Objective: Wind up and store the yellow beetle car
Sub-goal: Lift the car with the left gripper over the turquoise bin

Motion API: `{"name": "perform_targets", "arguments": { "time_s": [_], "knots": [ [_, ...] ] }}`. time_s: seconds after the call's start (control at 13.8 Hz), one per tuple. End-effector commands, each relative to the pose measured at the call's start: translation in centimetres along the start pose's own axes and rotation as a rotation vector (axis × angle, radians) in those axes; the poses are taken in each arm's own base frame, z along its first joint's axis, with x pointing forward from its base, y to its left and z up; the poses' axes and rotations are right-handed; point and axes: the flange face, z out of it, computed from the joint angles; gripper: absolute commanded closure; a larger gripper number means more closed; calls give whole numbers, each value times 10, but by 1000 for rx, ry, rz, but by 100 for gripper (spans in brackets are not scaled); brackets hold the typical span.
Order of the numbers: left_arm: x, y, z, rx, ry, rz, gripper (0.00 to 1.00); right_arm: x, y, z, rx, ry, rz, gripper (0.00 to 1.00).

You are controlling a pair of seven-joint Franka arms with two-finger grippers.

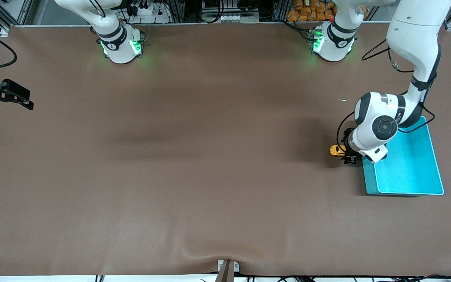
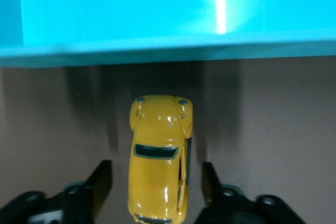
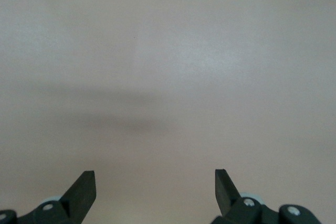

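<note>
The yellow beetle car [image 1: 336, 150] stands on the brown table beside the teal bin [image 1: 409, 172], on the side toward the right arm's end. My left gripper [image 1: 347, 155] is low over the car. In the left wrist view the car [image 2: 159, 156] lies lengthwise between the fingers [image 2: 103, 182], its nose toward the wall of the bin [image 2: 157, 19]. A gap shows on each side of the car, so the left gripper [image 2: 156, 167] is open around it. My right gripper [image 1: 22, 100] waits over the right arm's end of the table, open and holding nothing [image 3: 155, 174].
A small pale scrap [image 1: 344, 100] lies on the table farther from the front camera than the bin. A metal bracket [image 1: 227, 269] sits at the table's front edge. The left arm's white wrist [image 1: 378, 125] overhangs a corner of the bin.
</note>
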Motion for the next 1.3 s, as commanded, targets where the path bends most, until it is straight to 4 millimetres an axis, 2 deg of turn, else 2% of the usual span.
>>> {"name": "perform_targets", "arguments": {
  "time_s": [0.0,0.22,0.43,0.65,0.79,1.23],
  "knots": [
    [-11,2,1,-22,39,-19,100,-4,-9,-6,-18,11,-15,0],
    [-12,6,-12,-43,46,-25,100,-1,-6,-5,-28,25,-12,0],
    [-18,29,-50,-2,83,13,100,-1,-6,-7,-29,31,-12,0],
    [-3,47,-89,44,105,50,100,0,-6,-5,-30,26,-12,0],
    [2,54,-107,56,101,70,100,1,-6,-4,-33,27,-14,0],
    [6,56,-124,84,107,154,100,5,-13,-2,-34,32,-23,0]
  ]
}}
